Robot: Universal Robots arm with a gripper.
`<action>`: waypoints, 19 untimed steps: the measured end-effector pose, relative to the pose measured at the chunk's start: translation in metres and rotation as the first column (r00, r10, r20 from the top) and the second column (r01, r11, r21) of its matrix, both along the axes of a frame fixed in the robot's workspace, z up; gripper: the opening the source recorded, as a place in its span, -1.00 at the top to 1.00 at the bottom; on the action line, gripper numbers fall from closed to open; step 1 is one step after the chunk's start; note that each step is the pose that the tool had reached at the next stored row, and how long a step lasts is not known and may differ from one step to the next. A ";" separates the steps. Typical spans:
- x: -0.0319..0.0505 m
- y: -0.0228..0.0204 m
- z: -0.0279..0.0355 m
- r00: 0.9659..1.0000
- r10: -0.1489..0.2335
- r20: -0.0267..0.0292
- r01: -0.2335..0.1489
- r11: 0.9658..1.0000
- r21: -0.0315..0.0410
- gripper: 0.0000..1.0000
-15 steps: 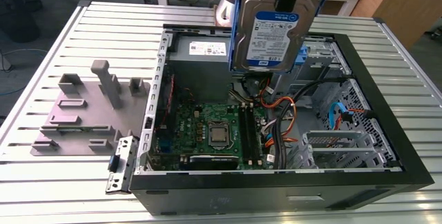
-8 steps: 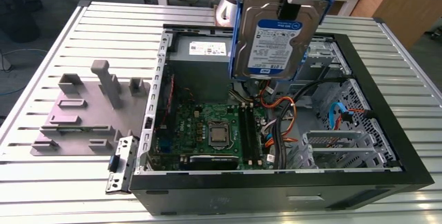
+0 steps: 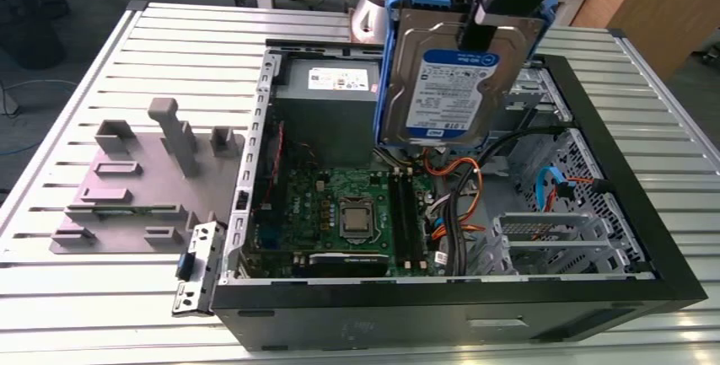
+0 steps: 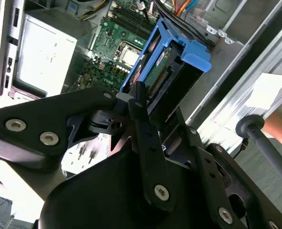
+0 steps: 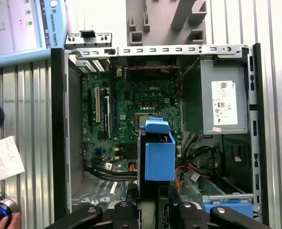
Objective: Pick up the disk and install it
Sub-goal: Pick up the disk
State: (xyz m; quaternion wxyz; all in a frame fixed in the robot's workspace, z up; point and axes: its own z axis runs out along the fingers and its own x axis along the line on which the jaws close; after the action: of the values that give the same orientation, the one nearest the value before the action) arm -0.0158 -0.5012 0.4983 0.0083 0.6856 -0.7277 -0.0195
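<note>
Outside the computer case [image 3: 372, 327], off its side on the exterior view's left, a grey fixture plate [image 3: 135, 188] lies on the slatted table [image 3: 67, 297]. On the case's floor the motherboard [image 3: 337, 205] sits exposed, with the power supply [image 3: 326, 87] at the case's far end. Above the case's middle the disk [image 3: 450, 87] hangs upright in the air, label toward the exterior camera, clear of the case's contents. The gripper [image 3: 477, 34] has its jaws clenched on the upper end of the blue carrier; one finger [image 4: 143, 124] presses the carrier's edge in the second wrist view. In the case's half on the exterior view's right stands a grey drive cage [image 3: 562, 238]. I judge the pickup done and the install not yet made. Installing calls for squaring the carrier with a free bay slot while clearing the loose cables [image 3: 467, 175] beneath it
</note>
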 end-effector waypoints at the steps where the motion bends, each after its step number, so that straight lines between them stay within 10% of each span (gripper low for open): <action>1: 0.0000 -0.0027 -0.0002 1.000 -0.001 0.000 0.001 1.000 0.000 0.30; 11: 0.0000 -0.0288 -0.0025 1.000 -0.009 0.000 0.009 1.000 0.000 0.30; 19: 0.0001 -0.0402 -0.0067 1.000 -0.017 0.000 0.017 1.000 0.000 0.30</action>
State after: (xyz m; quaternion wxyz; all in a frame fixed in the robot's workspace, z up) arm -0.0158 -0.5415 0.4916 0.0081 0.6795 -0.7333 -0.0196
